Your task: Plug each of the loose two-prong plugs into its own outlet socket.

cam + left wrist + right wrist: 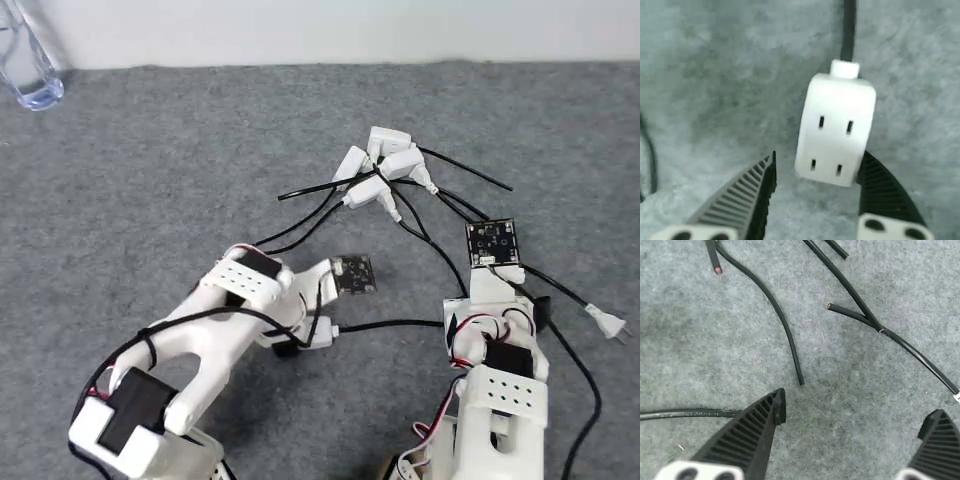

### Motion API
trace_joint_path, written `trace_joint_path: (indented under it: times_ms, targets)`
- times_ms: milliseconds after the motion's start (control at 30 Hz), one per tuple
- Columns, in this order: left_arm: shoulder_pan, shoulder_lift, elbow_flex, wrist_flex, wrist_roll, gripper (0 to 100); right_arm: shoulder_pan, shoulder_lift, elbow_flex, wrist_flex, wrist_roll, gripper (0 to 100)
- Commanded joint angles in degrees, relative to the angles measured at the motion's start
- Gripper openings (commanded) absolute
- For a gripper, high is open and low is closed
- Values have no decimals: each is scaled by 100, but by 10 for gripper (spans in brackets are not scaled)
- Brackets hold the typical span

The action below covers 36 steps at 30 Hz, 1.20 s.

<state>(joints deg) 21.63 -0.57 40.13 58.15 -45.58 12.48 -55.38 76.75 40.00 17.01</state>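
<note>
Socket (835, 130) first: where is it?

Near the middle of the worktop (150, 180) in the high view, a little toward 6 o'clock, at the tip of the left arm (200, 350). It is a white block with two pairs of slots. Its black cord (390, 325) runs off toward 3 o'clock, to the right arm (500, 400).

Has the left claw (818, 156) got it?

Not clamped. The jaws are partly open with the socket between them. One finger (880, 190) touches the block's side, and the other stands clear, with grey worktop showing in the gap.

And the right claw (860, 402)?

Wide open and holding nothing, above worktop crossed by loose black cords (788, 335). That arm sits at 5 o'clock.

Any loose plug (605, 322)?

One, white with two prongs, at 4 o'clock near the edge and at 3 o'clock of the right arm. It is on the end of a black cord.

Farther out?

At 1 o'clock from the middle lies a cluster (380, 165) of white plugs and sockets, touching one another, with cords fanning out. I cannot tell which are joined. A clear bottle (28, 70) stands in the 10 o'clock corner.
</note>
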Motion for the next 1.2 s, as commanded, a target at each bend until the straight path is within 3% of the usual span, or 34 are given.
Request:
trace_joint_path:
  times_ms: [0,333,533,700,933,1167]
  targets:
    - [-132,-26,-233,35,-79,246,22,-75,-299,-75,-35,405]
    - [-79,-132,-268,527,-167,246,22,-75,-299,-75,-35,405]
    - [-132,-1442,-1112,1855,-141,210,22,-101,-334,-75,-9,405]
    - [-149,-2690,-1666,2620,659,211,13,-13,-967,927,413,405]
    - [-949,-4255,-1578,3226,2048,211,57,154,-1837,1921,993,405]
    - [-1864,-6875,391,2945,3226,209,743,321,-3244,3301,2268,405]
